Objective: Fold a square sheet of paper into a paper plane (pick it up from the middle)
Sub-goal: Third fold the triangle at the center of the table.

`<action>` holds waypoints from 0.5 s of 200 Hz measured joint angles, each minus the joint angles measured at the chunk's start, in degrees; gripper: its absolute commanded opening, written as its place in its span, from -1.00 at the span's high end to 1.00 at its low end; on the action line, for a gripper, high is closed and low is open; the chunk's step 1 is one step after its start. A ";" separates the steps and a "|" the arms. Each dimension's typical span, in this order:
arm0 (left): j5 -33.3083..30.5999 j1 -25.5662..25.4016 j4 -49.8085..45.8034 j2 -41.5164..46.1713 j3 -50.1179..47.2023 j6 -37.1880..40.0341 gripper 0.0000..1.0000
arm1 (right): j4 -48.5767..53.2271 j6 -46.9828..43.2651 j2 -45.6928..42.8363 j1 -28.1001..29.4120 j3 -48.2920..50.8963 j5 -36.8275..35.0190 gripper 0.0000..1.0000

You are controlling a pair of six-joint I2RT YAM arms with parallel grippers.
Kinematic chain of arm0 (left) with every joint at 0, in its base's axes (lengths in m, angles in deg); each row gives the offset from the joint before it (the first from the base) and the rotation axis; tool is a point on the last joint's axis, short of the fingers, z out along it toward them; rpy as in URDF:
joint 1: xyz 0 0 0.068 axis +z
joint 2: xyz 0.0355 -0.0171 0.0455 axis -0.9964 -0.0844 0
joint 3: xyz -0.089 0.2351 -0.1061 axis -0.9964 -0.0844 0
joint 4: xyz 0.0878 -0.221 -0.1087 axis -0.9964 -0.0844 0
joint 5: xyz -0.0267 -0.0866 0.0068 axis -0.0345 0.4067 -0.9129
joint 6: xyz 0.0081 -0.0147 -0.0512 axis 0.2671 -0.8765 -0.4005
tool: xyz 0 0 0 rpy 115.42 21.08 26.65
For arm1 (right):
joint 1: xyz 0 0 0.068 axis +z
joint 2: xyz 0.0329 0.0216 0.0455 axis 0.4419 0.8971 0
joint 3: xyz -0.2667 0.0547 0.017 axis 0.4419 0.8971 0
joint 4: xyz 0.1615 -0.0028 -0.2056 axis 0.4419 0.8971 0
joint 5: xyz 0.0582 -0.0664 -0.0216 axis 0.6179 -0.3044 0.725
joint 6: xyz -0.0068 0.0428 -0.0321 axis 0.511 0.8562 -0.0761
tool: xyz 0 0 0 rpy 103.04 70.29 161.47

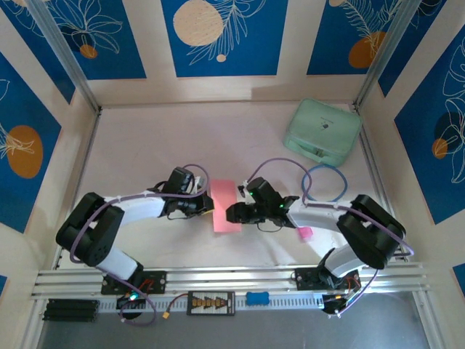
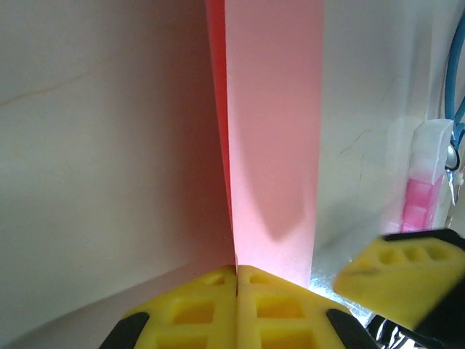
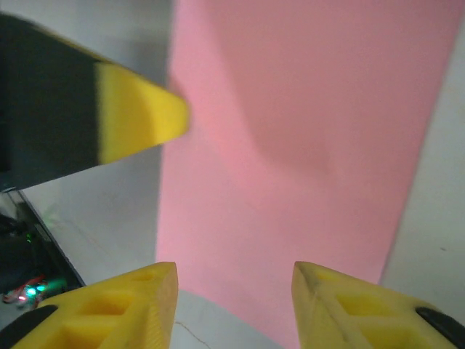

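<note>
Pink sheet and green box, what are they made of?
The pink sheet looks like thin matte paper: it holds a sharp fold and has no shine. The green box looks like hard, smooth plastic, going by its rounded corners and even surface, but I can't be sure.

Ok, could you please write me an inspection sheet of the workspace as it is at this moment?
Surface: pale matte table, no stains seen.
Job's things: thin salmon-pink paper sheet, folded to a narrow strip, lying between the two hands; no finished plane.
Clutter: mint-green rounded case at the far right; small bright-pink chunky stick beside the right arm.
Grippers: left hand shut on the sheet's edge; right hand open over the sheet.
Cables: purple cables along both arms; blue cable loop on the table.
Surroundings: blue leaf-print wall panels; aluminium rail at the near edge.
</note>
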 measured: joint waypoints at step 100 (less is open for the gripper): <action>-0.35 1.29 -4.02 3.56 -0.02 -2.80 1.00 | -13.25 -37.09 3.48 24.87 3.39 -33.24 -0.33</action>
